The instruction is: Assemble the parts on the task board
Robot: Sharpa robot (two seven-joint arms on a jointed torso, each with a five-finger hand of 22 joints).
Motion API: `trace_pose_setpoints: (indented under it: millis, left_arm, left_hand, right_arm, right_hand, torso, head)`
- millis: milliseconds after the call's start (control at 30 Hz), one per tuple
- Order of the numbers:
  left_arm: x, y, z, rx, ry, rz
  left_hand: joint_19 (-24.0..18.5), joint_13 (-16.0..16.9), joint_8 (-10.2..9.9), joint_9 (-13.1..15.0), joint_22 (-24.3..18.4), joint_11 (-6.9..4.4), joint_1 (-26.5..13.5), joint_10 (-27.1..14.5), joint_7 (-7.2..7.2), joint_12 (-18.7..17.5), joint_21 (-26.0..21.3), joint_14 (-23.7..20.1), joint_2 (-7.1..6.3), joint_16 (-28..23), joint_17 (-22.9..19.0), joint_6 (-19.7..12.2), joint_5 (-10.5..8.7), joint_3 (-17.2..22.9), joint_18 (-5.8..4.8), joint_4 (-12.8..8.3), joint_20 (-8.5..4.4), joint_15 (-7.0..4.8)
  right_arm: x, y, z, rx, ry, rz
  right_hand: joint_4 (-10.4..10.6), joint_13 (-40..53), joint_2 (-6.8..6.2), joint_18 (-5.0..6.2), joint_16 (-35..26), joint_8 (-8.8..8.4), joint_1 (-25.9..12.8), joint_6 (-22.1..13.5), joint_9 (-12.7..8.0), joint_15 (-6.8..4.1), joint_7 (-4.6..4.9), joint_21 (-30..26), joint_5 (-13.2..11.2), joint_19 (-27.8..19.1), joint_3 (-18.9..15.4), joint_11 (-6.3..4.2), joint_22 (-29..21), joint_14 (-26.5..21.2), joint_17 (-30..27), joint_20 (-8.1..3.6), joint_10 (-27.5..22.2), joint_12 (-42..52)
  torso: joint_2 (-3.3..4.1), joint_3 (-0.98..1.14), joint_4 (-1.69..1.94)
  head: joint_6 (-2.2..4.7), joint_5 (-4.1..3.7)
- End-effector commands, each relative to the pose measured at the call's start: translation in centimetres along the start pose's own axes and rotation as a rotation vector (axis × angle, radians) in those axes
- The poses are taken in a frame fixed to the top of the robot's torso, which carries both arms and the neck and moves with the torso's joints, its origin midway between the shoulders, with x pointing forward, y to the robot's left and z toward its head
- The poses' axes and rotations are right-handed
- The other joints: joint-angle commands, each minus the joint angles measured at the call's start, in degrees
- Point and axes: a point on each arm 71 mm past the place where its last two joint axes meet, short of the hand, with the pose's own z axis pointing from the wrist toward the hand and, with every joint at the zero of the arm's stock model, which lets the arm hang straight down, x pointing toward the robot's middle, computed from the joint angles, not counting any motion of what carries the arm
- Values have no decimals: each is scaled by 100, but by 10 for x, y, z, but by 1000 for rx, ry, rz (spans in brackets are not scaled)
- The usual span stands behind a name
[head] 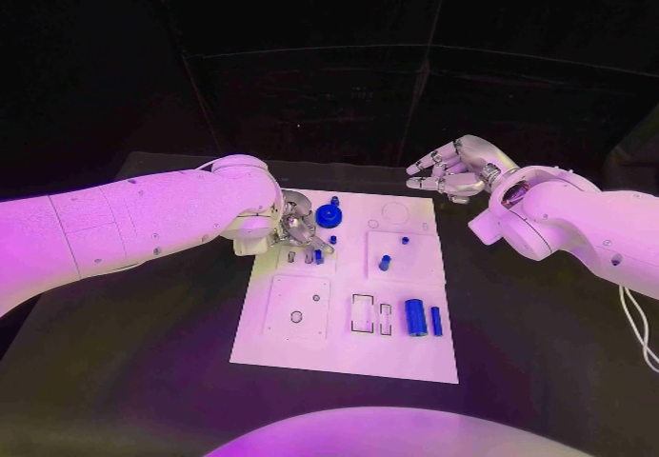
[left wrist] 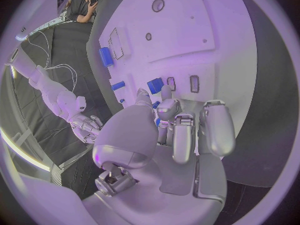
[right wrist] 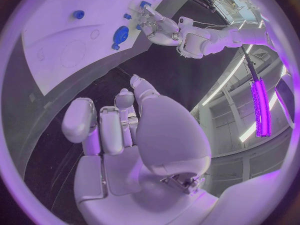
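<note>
The white task board [head: 412,357] lies in the middle of the black table. My left hand [head: 297,231] reaches down over the board's far left part. Its thumb and a finger hang above a small blue part [left wrist: 155,85]. A round blue part [head: 329,216] stands just beside that hand, and other small blue parts [head: 291,255] sit below it. A blue peg [head: 385,262] stands mid-board, and two blue cylinders [head: 415,317] lie near the right edge. My right hand [head: 453,171] hangs above the table past the board's far right corner, fingers loosely bent, holding nothing.
The board has empty rectangular slots [head: 363,314] next to the cylinders and a square plate with holes [head: 297,307] at its near left. Black table [head: 124,362] surrounds the board. The left arm [head: 137,224] spans the table's left side.
</note>
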Motion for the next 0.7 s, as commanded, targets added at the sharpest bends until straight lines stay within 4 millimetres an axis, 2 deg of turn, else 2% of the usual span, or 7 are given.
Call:
trace_pose_setpoints:
  millis: [33, 300, 700]
  left_arm:
    - [0, -1, 0, -5, 10, 14]
    - [0, -2, 0, -5, 14, 18]
    - [2, -4, 0, -1, 20, 23]
  left_hand:
    - [49, 12, 45, 15, 9, -12, 70, 46, 14, 30, 29, 594, -15, 18, 1508, -41, 5, 8, -35, -47, 3, -51]
    - [51, 33, 74, 43, 41, -15, 126, 58, 11, 48, 49, 594, 9, 18, 1508, -52, 5, 32, -39, -102, 3, -53]
    - [46, 56, 135, 109, 88, -18, 338, 67, 9, 63, 77, 594, 52, 18, 1508, -89, 6, 146, -44, -326, 1, -55]
  right_arm:
    - [0, 2, 1, -7, 4, 0]
    - [0, 1, 1, -6, 5, 0]
    - [1, 2, 2, -6, 8, 0]
  right_hand:
    - [-27, -16, -27, 3, -35, 5, -3, -49, -6, -17, -8, -39, 63, -39, 29, 13, -12, 222, -7, 9, -42, -36]
    - [-40, -26, -33, 4, -42, 10, -19, -50, -6, -17, -6, -49, 138, -37, 72, 13, -20, 225, -11, 8, -39, -40]
    - [-62, -44, -50, 6, -54, 15, -39, -53, -7, -19, -6, -62, 245, -35, 145, 12, -35, 228, -19, 6, -41, -51]
  torso:
    - [-2, 2, -3]
    - [-1, 2, -1]
    - [-2, 1, -1]
  head:
    - [-9, 5]
    - [-15, 14]
    - [-30, 13]
